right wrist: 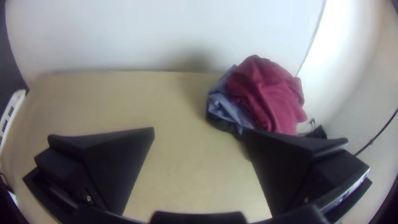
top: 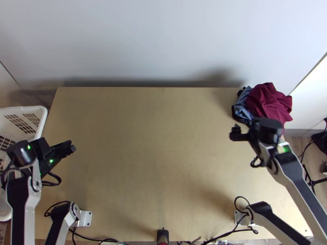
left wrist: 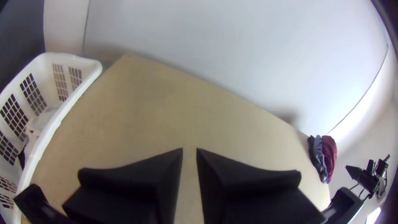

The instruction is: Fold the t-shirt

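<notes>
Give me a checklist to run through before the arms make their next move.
1. Right pincer open, nothing held: ok.
2. Left pincer open, nothing held: ok, though the gap is narrow.
3. T-shirt spread on the table: not ok; the clothes are bunched at the far right corner.
4. Clothes separated: not ok; the dark red cloth lies partly over the blue-grey cloth.
5. T-shirt identified in the pile: cannot tell.
6. Basket beside the table's left edge, off the work surface: ok.
</notes>
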Robot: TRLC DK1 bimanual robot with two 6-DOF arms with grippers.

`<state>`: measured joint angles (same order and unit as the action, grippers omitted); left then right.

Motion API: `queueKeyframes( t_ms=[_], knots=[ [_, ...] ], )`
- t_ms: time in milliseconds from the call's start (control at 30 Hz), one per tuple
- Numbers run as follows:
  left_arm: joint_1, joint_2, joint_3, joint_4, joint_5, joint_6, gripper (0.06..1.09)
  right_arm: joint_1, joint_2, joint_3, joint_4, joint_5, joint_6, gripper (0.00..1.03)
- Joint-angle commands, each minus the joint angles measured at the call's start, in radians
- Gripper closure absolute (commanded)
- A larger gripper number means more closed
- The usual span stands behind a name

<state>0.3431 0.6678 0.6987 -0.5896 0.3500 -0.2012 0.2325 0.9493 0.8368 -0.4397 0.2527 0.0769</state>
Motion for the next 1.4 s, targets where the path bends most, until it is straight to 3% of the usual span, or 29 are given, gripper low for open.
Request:
queueKeyframes(
  t_ms=[0,67,300,467,633,833,933,1033,1133,1267,1333,1367],
  knots=[
    [-0.015,-0.152,-0.120,0.182,0.001,-0.081,0.65,-0.144,-0.213,-0.107,-0.019,-0.119,0.164,0.05],
    [-0.015,-0.192,-0.153,0.226,0.004,-0.090,0.58,-0.199,-0.276,-0.130,0.004,-0.124,0.193,0.05],
    [-0.016,-0.501,-0.390,0.482,0.024,-0.165,0.58,-0.354,-0.485,-0.205,0.030,-0.187,0.233,0.04],
    [-0.015,-0.663,-0.495,0.559,0.015,-0.225,0.58,-0.366,-0.624,-0.315,0.118,-0.187,0.201,0.04],
    [-0.006,-0.669,-0.551,0.695,0.010,-0.247,0.58,-0.378,-0.758,-0.449,0.269,-0.193,0.162,0.04],
    [-0.013,-0.671,-0.616,0.806,0.012,-0.276,0.57,-0.318,-0.845,-0.527,0.338,-0.282,0.064,0.04],
    [-0.012,-0.671,-0.619,0.792,0.009,-0.242,0.57,-0.305,-0.920,-0.610,0.340,-0.299,-0.029,0.04],
    [-0.013,-0.669,-0.620,0.758,0.009,-0.222,0.55,-0.291,-0.954,-0.663,0.343,-0.303,-0.034,0.05],
    [-0.042,-0.671,-0.620,0.675,0.012,-0.158,0.32,-0.272,-0.955,-0.713,0.363,-0.314,-0.039,0.05],
    [-0.067,-0.671,-0.620,0.602,0.012,-0.107,0.31,-0.234,-0.955,-0.736,0.334,-0.351,-0.051,0.05],
    [-0.067,-0.671,-0.620,0.531,0.012,-0.102,0.16,-0.225,-0.954,-0.736,0.314,-0.352,-0.051,0.05],
    [-0.070,-0.671,-0.620,0.487,0.012,-0.092,0.14,-0.222,-0.954,-0.737,0.302,-0.352,-0.051,0.05]
  ],
)
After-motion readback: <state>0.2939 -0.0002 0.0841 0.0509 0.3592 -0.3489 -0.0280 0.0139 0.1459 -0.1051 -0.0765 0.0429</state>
